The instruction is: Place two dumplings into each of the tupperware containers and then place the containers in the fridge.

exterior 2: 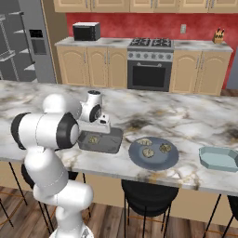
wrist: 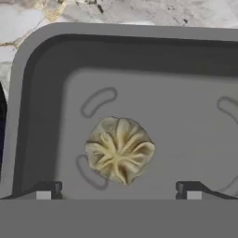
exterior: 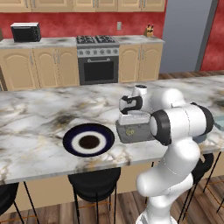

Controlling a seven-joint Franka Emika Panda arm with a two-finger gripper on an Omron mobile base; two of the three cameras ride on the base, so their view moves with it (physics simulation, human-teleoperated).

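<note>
The dark grey tupperware container (exterior: pixel 136 133) (exterior 2: pixel 111 142) (wrist: pixel 32 93) sits on the marble island near its front edge. One dumpling (wrist: pixel 120 149) (exterior 2: pixel 93 139) (exterior: pixel 130 131) lies on its floor. My gripper (wrist: pixel 118 190) (exterior 2: pixel 102 130) (exterior: pixel 133 119) hangs straight above the container, open, with a fingertip on each side of the dumpling and clear of it. Three more dumplings (exterior 2: pixel 165 148) rest on the round plate (exterior 2: pixel 174 160) (exterior: pixel 72 133). The pale bluish container (exterior 2: pixel 218 159) (exterior: pixel 220 124) stands past the plate. The fridge (exterior 2: pixel 23 42) stands in the far corner.
The steel oven (exterior: pixel 98 65) (exterior 2: pixel 149 70), a microwave (exterior: pixel 26 32) and wooden cabinets line the back wall. Black bar stools (exterior: pixel 94 180) (exterior 2: pixel 148 197) stand under the island's front edge. My own white arm covers part of the counter by the containers.
</note>
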